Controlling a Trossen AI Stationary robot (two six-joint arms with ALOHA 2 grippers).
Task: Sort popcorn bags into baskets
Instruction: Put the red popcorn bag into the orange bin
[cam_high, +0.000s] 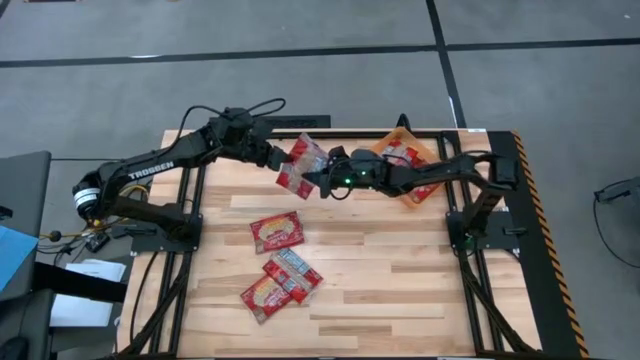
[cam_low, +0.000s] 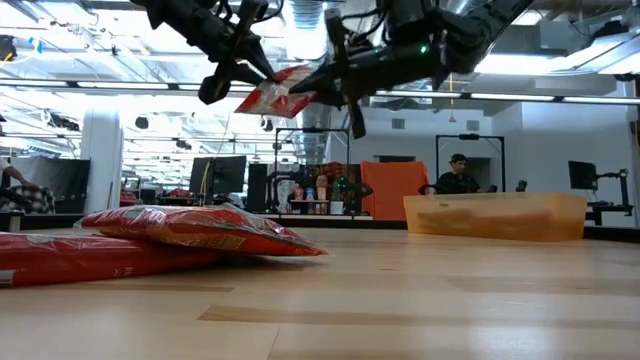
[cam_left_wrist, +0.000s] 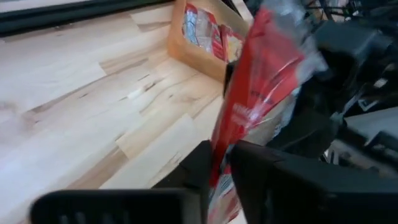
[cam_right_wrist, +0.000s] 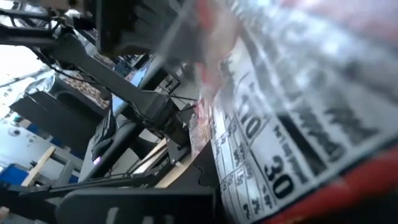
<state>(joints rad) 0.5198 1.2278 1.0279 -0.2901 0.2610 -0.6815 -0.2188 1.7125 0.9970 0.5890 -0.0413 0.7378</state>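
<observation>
Mid-handover above the tabletop (cam_high: 400, 260): left claw (cam_high: 283, 160) and right claw (cam_high: 322, 178) both clenched one popcorn bag (cam_high: 301, 166); next, left must release toward the basket (cam_high: 428, 152).

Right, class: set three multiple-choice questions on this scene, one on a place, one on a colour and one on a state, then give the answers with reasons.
1. Where does the basket stand?
A. On the table's far side, by the right arm
B. At the near left corner
C. On the floor

2. What colour is the basket?
A. Blue
B. Orange
C. White

3. How is the popcorn bag between the arms?
A. Lying flat on the table
B. Inside the basket
C. Held up in the air

Answers:
1 A: the high view shows the basket under the right arm at the far edge of the table.
2 B: its wall is orange.
3 C: the popcorn bag hangs clear of the wood, with the left gripper and right gripper both on it.
</observation>
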